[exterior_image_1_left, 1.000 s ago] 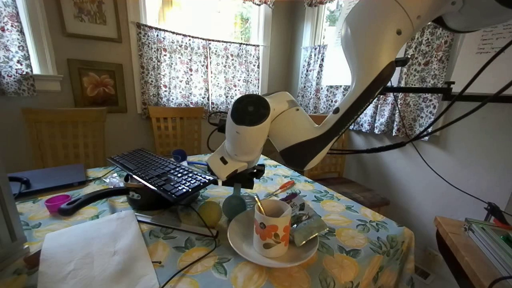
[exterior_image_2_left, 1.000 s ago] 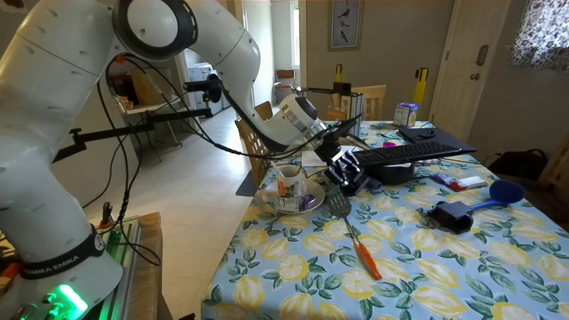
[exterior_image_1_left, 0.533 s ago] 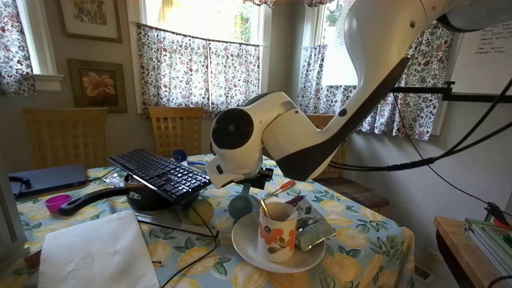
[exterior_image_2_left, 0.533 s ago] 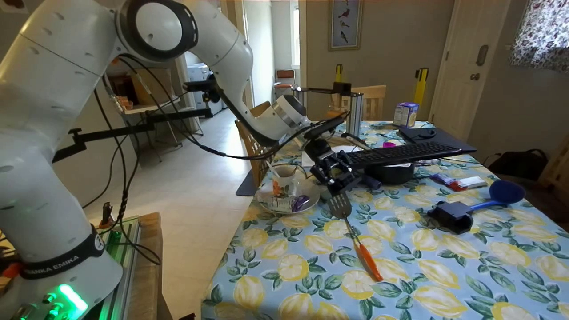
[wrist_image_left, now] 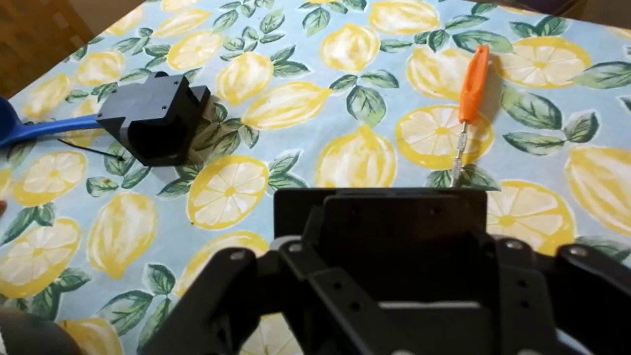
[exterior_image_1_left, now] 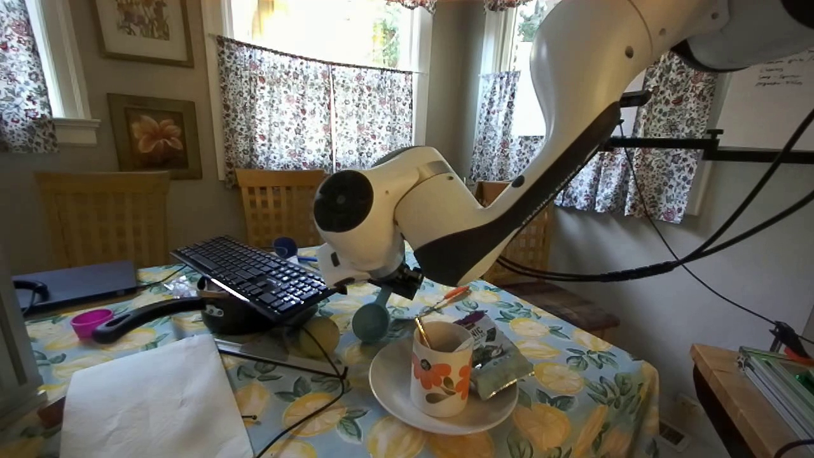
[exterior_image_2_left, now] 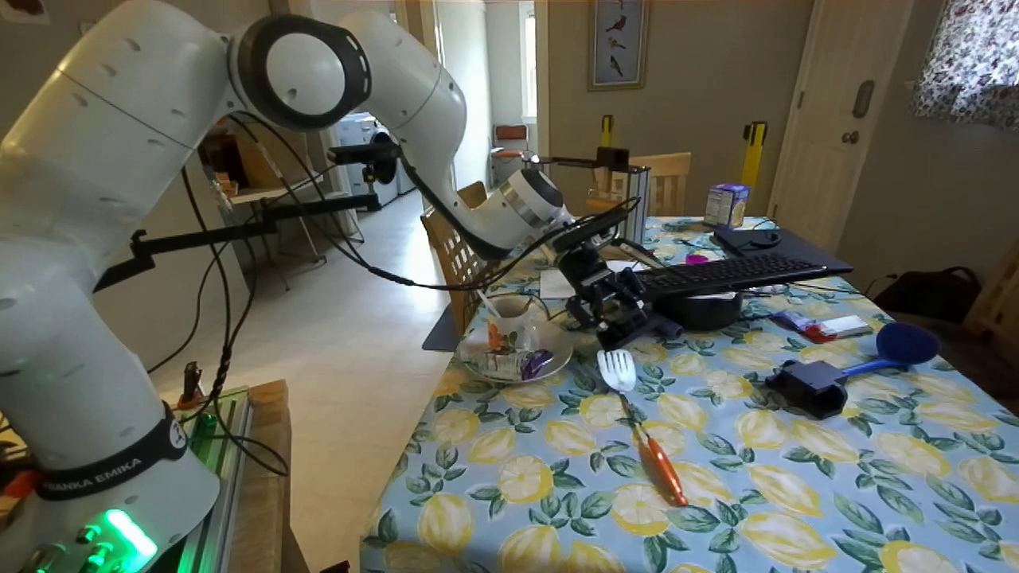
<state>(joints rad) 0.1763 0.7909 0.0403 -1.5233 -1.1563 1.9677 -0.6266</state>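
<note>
A teal ladle [exterior_image_1_left: 371,322] hangs bowl downward just beneath the gripper [exterior_image_2_left: 614,314], over the table [exterior_image_2_left: 756,501] and between a black pan [exterior_image_1_left: 229,321] and a white plate [exterior_image_2_left: 561,341]. The gripper is clamped on the ladle's upper end: in the wrist view a black block [wrist_image_left: 394,217] fills the space between the jaws, though its join with the teal stem is hidden. In an exterior view the bowl shows as a plain round shape, and whether it touches the table cannot be made out. The plate, close to the table's left edge in an exterior view, bears a flower-printed mug [exterior_image_1_left: 440,375] and a shiny packet [exterior_image_1_left: 499,359] whose lettering is mostly illegible. A thin stick [exterior_image_1_left: 421,332] slants in the mug, its lower end hidden. An orange-handled slotted spatula [exterior_image_2_left: 661,461] lies with its head near the gripper and its handle toward the near edge; the block hides that head from the wrist view. A black keyboard [exterior_image_1_left: 257,273] rests tilted across the pan, covering much of it. A round yellowish shape [exterior_image_1_left: 320,337] beside the pan is hard to tell from the printed lemons [wrist_image_left: 356,160]. Toward the table's right edge lies a blue ladle [exterior_image_2_left: 907,346] joined to a black holder [exterior_image_2_left: 808,388]; the wrist view cuts through its bowl. A purple box [exterior_image_2_left: 726,204] stands near the far right corner.
</note>
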